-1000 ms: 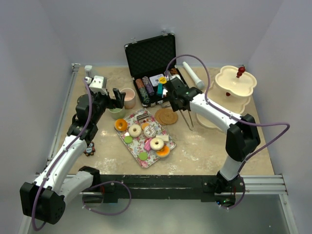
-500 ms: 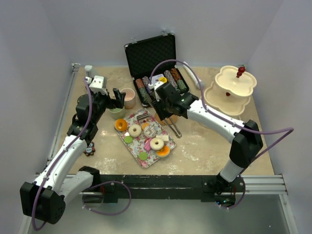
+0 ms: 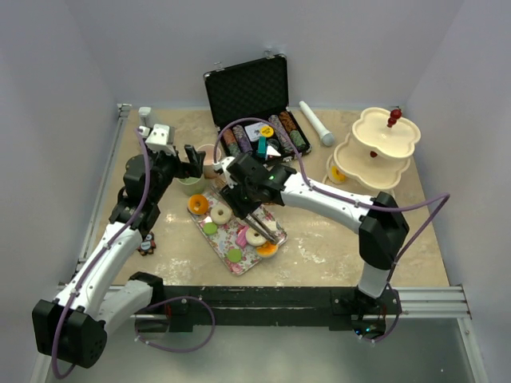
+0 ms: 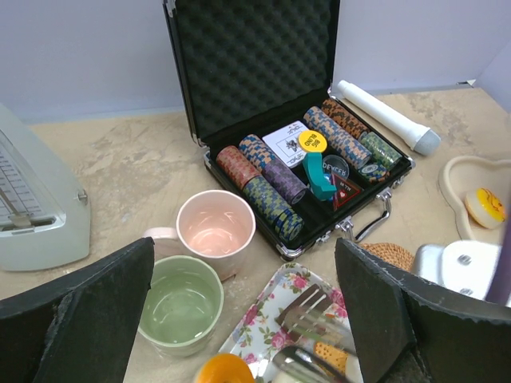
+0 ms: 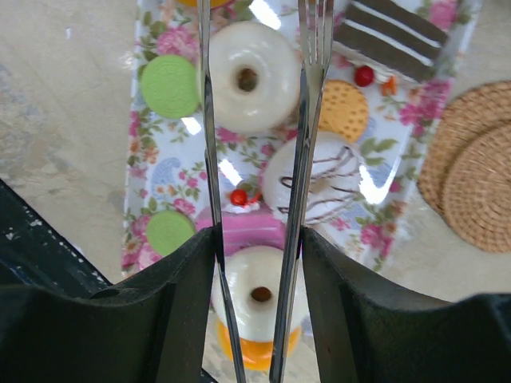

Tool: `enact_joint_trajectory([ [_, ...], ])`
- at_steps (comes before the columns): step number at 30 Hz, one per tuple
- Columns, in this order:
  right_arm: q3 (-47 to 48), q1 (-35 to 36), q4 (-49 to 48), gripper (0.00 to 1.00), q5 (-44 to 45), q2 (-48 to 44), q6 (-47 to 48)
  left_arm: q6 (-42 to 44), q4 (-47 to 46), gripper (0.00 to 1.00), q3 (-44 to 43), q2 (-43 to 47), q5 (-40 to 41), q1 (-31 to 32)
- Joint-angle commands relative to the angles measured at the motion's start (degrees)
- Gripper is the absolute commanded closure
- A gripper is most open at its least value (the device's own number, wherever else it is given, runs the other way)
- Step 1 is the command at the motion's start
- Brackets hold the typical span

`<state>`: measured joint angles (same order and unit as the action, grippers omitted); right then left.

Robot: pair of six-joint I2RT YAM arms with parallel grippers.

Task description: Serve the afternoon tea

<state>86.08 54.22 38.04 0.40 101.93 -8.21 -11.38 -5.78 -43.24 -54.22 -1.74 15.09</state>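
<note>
The step in hand is, by judgement, the pick of a sweet for transfer to the stand. Your right tool [image 5: 255,263] pinches a pair of metal serving tongs [image 5: 304,144]. Its fingers are pressed against both blades, yet the blades stand apart with a clear gap between them. In the right wrist view, the blades hang over the floral tray [image 5: 172,152] and flank a white-glazed donut [image 5: 249,76]. A green macaron [image 5: 170,85] lies just beside that donut and a chocolate-drizzled donut [image 5: 323,179] sits close on the other side. The height of the tips above the tray cannot be told from these views. The cream three-tier stand [image 3: 387,136] stands at the far right of the tabletop, well apart from the tray, and one yellow sweet [image 3: 338,170] lies on its lowest tier. The other sweets are on the tray, so the serving appears to be at an early stage. Your left tool [image 4: 243,311] is spread wide and holds nothing. It hovers near the pink cup [image 4: 215,227] and the green cup [image 4: 180,299], which stand touching or nearly so beside the open poker chip case [image 4: 263,72]. For the next move, lower the tongs until one blade passes each side of the white-glazed donut only. Keep the blades clear of the macaron, squeeze gently, then lift straight up before you swing toward the stand.
</note>
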Motion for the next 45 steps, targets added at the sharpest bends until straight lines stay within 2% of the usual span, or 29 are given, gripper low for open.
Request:
enact_joint_trajectory([
  [1,4.26,3.26,-2.18,0.51,-3.65,2.13,-2.6,0.48,-1.51,0.0,-1.23,3.67,-0.28,0.29],
  [8,6.2,4.23,-4.99,0.52,-3.57,6.43,-5.94,0.48,-1.51,0.0,0.18,7.37,-0.28,0.29],
  [16,5.06,5.2,-9.04,0.5,-1.2,9.6,-8.14,0.48,-1.51,0.0,0.18,7.72,-0.28,0.2],
  [28,5.23,5.73,-9.66,0.43,-0.58,9.95,-8.76,0.48,-1.51,0.0,0.18,7.19,-0.28,0.2],
  [36,6.38,6.16,-8.86,0.41,5.57,8.37,-9.55,0.48,-1.51,0.0,0.09,6.84,-0.28,0.2],
  [45,5.94,6.43,-8.69,0.39,6.97,9.51,-9.81,0.48,-1.51,0.0,0.09,6.67,-0.28,0.2],
])
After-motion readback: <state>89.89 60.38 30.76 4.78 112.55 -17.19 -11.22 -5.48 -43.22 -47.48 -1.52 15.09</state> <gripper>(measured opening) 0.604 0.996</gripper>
